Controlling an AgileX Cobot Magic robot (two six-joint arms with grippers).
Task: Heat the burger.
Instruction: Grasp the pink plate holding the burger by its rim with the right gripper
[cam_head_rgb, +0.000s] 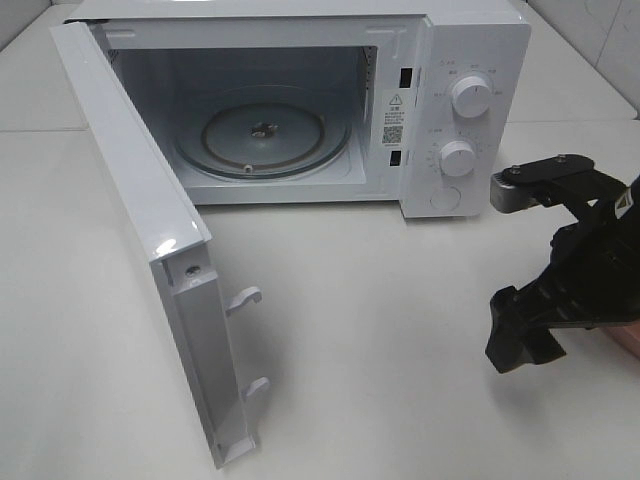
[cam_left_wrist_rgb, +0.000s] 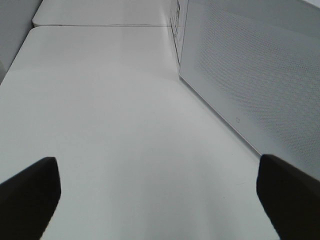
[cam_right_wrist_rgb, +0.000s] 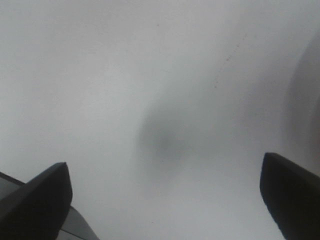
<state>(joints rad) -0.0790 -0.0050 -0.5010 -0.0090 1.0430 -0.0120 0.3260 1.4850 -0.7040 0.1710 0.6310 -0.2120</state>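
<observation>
The microwave stands on the tabletop with its door swung wide, and the glass turntable shows inside. The burger appears in none of the views, so I cannot tell where it is or how it looks. The right hand hangs low in front of the microwave's knob side, fingers spread apart, holding nothing. The left hand is near a grey dot-patterned face of the microwave, fingers likewise apart.
</observation>
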